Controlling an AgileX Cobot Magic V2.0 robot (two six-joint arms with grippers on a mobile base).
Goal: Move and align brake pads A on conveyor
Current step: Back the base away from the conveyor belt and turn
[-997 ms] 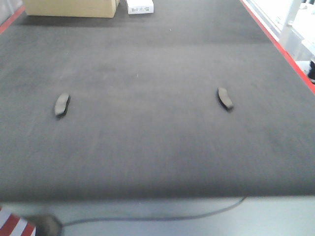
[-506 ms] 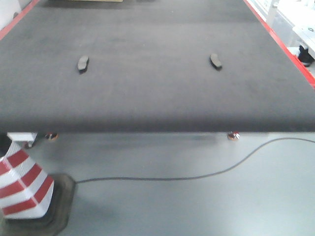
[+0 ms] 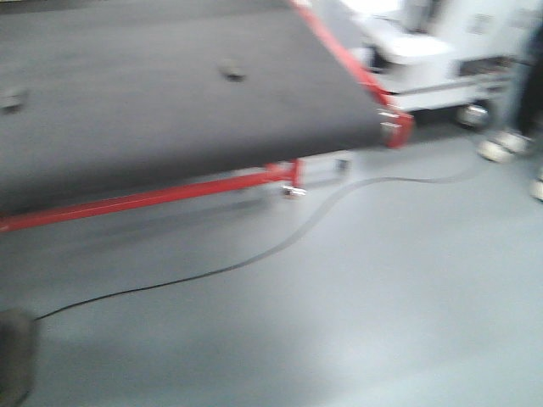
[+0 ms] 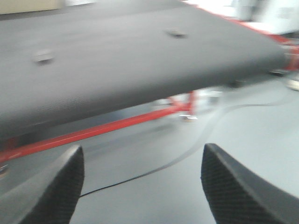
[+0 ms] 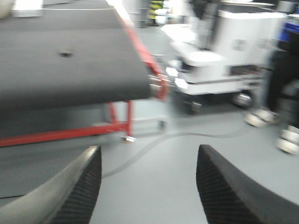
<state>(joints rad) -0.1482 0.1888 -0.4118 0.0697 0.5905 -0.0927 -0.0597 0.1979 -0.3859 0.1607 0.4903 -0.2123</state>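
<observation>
Filling the upper left of the front view, the conveyor belt (image 3: 153,110) shows as a dark, flat surface. A red strip (image 3: 339,55) runs along its right edge and a red frame rail (image 3: 144,199) sits beneath its near end. All pictures are motion-blurred.

Two brake pads lie on the belt, well apart. The first brake pad (image 3: 231,72) is near the top centre of the frame and the second brake pad (image 3: 10,100) is at the left margin. Their detail and alignment cannot be made out.

A black cable (image 3: 254,254) crosses the grey floor (image 3: 382,322) from lower left toward the upper right. A white machine (image 3: 441,42) stands beyond the belt's right corner, in the upper right of the frame.

Left gripper (image 4: 142,186): both textured black fingers (image 4: 56,186) sit at the bottom of the wrist view, spread wide with nothing between them. They are over the floor and off the belt.

Right gripper (image 5: 147,186): its fingers are likewise parted and empty above the floor. The belt lies in the upper left of its view.
</observation>
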